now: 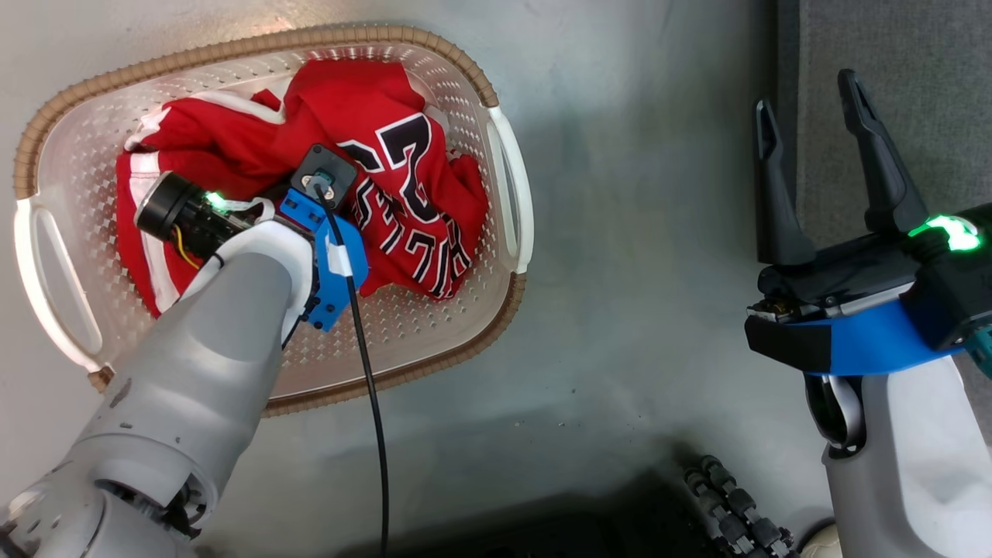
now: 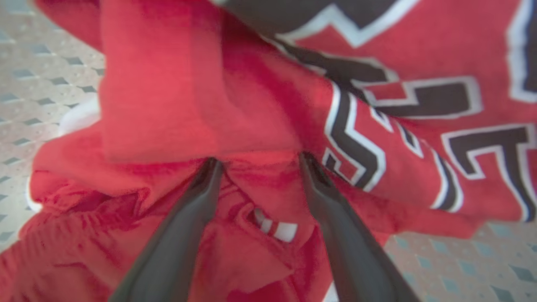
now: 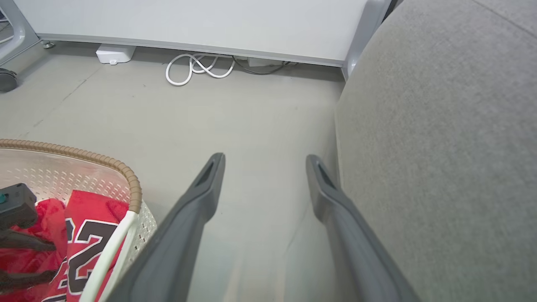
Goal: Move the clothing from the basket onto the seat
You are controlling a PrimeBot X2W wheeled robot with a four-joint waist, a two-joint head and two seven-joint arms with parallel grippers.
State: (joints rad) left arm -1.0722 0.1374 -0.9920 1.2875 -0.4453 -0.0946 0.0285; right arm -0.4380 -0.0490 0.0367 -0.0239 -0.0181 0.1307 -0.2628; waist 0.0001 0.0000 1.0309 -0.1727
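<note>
Red fabric with white trim and black-and-white lettering, the clothing (image 1: 403,194) lies crumpled in a heap inside the basket (image 1: 372,32). The basket stands on the pale grey floor (image 1: 635,248) toward 10 o'clock in the head view. The heap spreads across the basket from 9 o'clock to 3 o'clock; bare perforated plastic shows along the 6 o'clock side.

The left arm reaches down into the basket from 7 o'clock, a black cable (image 1: 368,364) trailing along it. The left hand (image 2: 260,159) stands wide apart with its two dark fingers (image 2: 188,226) pointing into the heap; the tips meet a fold of red cloth and a ridge of fabric lies between them, but nothing is pinched.

The right hand (image 1: 806,89) sits at 3 o'clock in the head view, well apart from the basket. It is spread just as wide, holds nothing, and its fingers point toward 12 o'clock. It hangs above the floor just beside the edge of the seat (image 1: 914,116); this grey upholstered mass takes the 1 to 3 o'clock part of the head view and the 3 o'clock side of the right wrist view. No garment lies on the part of the seat that shows.

In the right wrist view a white cable (image 3: 197,69) is looped on the floor at 11 o'clock, below a pale wall panel (image 3: 188,21); the basket's rim curves in at 8 o'clock.
</note>
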